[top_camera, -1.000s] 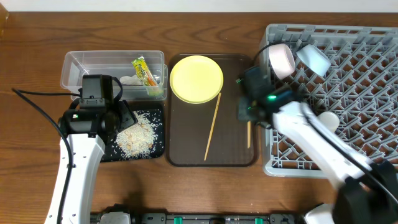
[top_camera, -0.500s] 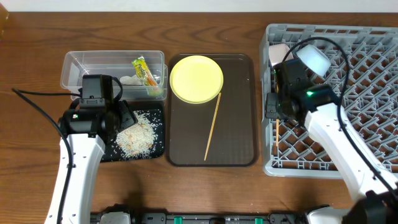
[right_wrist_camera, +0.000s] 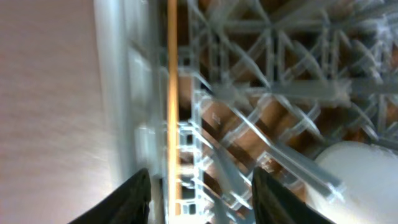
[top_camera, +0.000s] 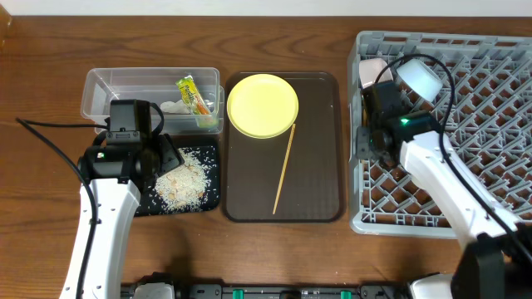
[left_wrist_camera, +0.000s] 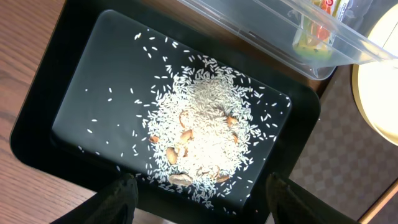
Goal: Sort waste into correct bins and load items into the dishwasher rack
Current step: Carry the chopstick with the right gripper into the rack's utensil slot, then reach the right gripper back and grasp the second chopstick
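My right gripper (top_camera: 364, 146) hangs open over the left edge of the grey dishwasher rack (top_camera: 499, 108). In the right wrist view a wooden chopstick (right_wrist_camera: 171, 93) lies along the rack's left wall (right_wrist_camera: 118, 93), loose between my spread fingers (right_wrist_camera: 202, 199). The other chopstick (top_camera: 284, 166) lies on the brown tray (top_camera: 320, 183) below the yellow plate (top_camera: 263, 104). My left gripper (left_wrist_camera: 205, 202) stands open and empty over the near edge of the black tray (left_wrist_camera: 81, 99), which holds rice scraps (left_wrist_camera: 205, 130). The clear tub (top_camera: 125, 87) contains the wrapper (top_camera: 191, 95) and tissue (top_camera: 170, 106).
A light blue bowl (top_camera: 417, 77) and a pale cup (top_camera: 372, 70) sit in the rack's far left corner. A white round dish (right_wrist_camera: 360, 168) rests in the rack right of my right gripper. The clear tub's corner (left_wrist_camera: 323, 56) stands just beyond the black tray.
My right gripper carried a chopstick from the brown tray over the rack's left edge, then opened and let it go there. The left arm has not moved.
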